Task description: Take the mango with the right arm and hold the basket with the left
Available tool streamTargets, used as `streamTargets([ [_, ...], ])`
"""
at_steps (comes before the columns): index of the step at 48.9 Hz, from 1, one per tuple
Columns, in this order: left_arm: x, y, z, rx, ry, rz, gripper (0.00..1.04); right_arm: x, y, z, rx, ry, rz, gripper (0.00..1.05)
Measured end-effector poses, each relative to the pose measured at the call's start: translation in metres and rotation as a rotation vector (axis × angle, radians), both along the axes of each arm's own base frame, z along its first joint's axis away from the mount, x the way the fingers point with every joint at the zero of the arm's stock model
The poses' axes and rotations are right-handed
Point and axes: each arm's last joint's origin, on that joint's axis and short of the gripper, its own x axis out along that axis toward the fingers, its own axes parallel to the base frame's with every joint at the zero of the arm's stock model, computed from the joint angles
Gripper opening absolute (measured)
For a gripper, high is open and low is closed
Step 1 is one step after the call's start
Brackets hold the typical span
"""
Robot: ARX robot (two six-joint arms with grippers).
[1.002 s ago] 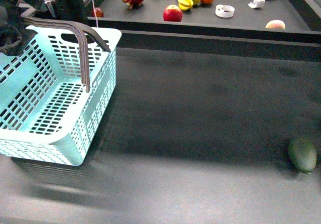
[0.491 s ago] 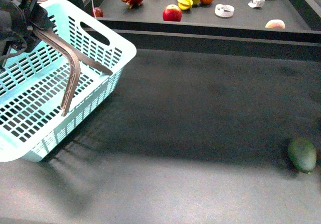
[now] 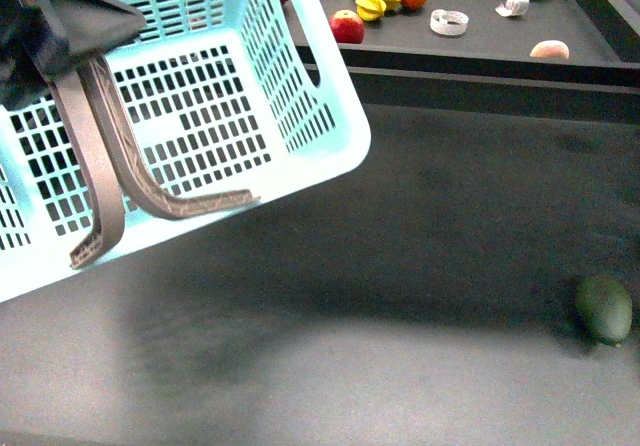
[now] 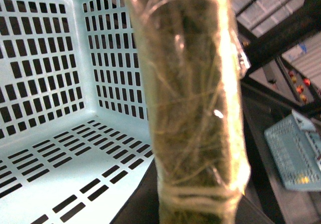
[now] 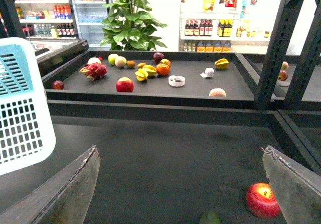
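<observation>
The pale turquoise basket point(image 3: 230, 96) hangs in the air at the upper left of the front view, tilted, with its slotted bottom facing me. My left gripper point(image 3: 60, 41) is shut on the basket's grey-brown handles point(image 3: 100, 166), which droop below it. In the left wrist view one handle point(image 4: 193, 108) fills the middle, blurred, beside the basket's inside point(image 4: 55, 83). My right gripper point(image 5: 180, 151) is open over the dark table with nothing between its fingers point(image 5: 70, 194). It does not appear in the front view. The mango is in view.
The dark green oval mango point(image 3: 603, 308) lies at the table's right. A red apple point(image 5: 262, 200) sits close to one right finger. On the raised shelf point(image 3: 470, 46) behind lie apples, yellow star fruits point(image 3: 375, 1), an orange and a dragon fruit point(image 5: 93, 70). A second basket point(image 4: 296, 153) stands further off.
The basket has risen off the table and swung up and to the right, tipping more steeply. The left gripper went up with it. The green mango has stayed where it was.
</observation>
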Motion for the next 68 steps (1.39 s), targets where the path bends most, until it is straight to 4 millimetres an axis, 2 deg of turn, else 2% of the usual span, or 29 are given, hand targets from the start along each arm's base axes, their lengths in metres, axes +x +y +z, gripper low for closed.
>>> streamTargets([
  [8, -0.017, -0.023, -0.005, 0.095, -0.037, -0.111, 0.09, 0.000, 0.000, 0.000, 0.000, 0.000, 0.000, 0.97],
  [29, -0.026, -0.066, 0.006, 0.159, -0.120, -0.255, 0.09, 0.000, 0.000, 0.000, 0.000, 0.000, 0.000, 0.97],
  [62, -0.027, -0.069, 0.008, 0.178, -0.134, -0.256, 0.09, 0.000, 0.000, 0.000, 0.000, 0.000, 0.000, 0.97],
  [68, -0.027, -0.069, 0.008, 0.178, -0.134, -0.256, 0.09, 0.009, -0.008, -0.001, 0.168, 0.033, -0.084, 0.97],
])
